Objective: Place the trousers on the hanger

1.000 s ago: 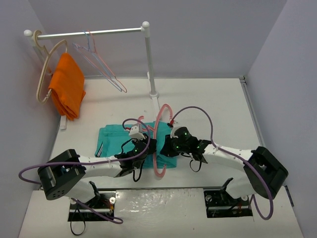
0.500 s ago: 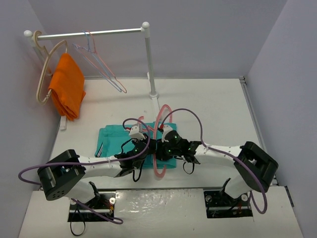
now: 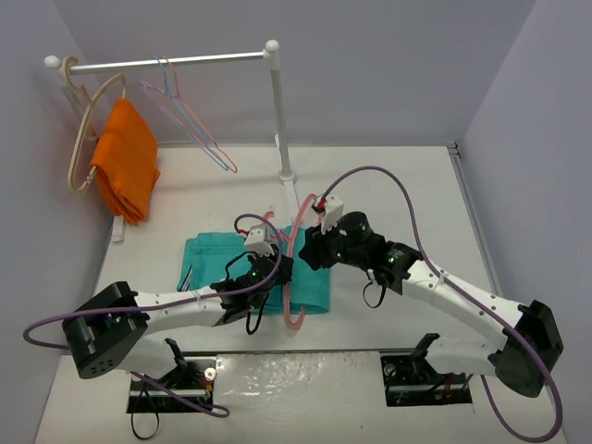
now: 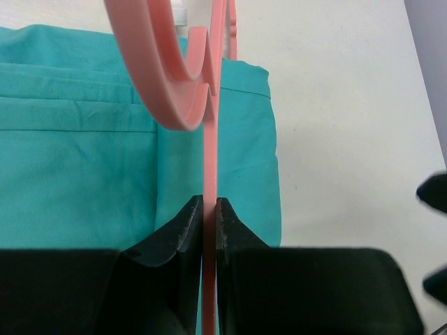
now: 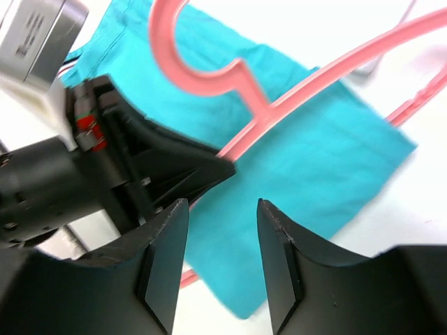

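The trousers [image 3: 208, 257] lie flat on the tabletop [image 3: 398, 185] at the top view's centre, partly beneath the hanger [image 4: 209, 157]. The hanger is clamped in the jaws of the left gripper [image 4: 209, 209]. The jaws of the right gripper [image 5: 222, 206] stand apart, empty. Threading seems unstarted: the right gripper must next grip the hanger.

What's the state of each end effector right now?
Left end effector: closed on the hanger.
Right end effector: open, holding nothing.
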Robot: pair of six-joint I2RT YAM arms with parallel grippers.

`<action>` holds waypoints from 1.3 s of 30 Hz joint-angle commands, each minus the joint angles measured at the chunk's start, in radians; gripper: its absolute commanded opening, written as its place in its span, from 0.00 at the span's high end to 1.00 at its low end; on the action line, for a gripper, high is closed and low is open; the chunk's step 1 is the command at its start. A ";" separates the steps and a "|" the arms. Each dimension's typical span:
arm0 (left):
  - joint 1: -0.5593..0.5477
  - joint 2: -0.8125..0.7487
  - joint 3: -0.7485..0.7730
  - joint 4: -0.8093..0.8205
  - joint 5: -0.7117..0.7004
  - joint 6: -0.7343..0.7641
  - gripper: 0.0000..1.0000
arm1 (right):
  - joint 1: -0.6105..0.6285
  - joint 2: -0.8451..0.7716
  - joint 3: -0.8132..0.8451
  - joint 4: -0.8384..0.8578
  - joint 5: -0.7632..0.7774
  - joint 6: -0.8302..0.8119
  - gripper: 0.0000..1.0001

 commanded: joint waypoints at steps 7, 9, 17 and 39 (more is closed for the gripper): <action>0.010 -0.045 0.062 0.003 0.025 0.085 1.00 | -0.122 0.162 0.145 0.150 -0.226 -0.349 0.52; 0.010 -0.041 0.070 0.001 0.026 0.091 1.00 | -0.123 0.200 0.158 0.185 -0.266 -0.373 0.50; 0.012 -0.011 0.091 0.010 0.048 0.086 1.00 | -0.123 0.340 0.157 0.339 -0.368 -0.401 0.43; 0.021 -0.077 0.064 -0.022 0.071 0.095 0.98 | -0.167 0.426 0.086 0.426 -0.392 -0.430 0.89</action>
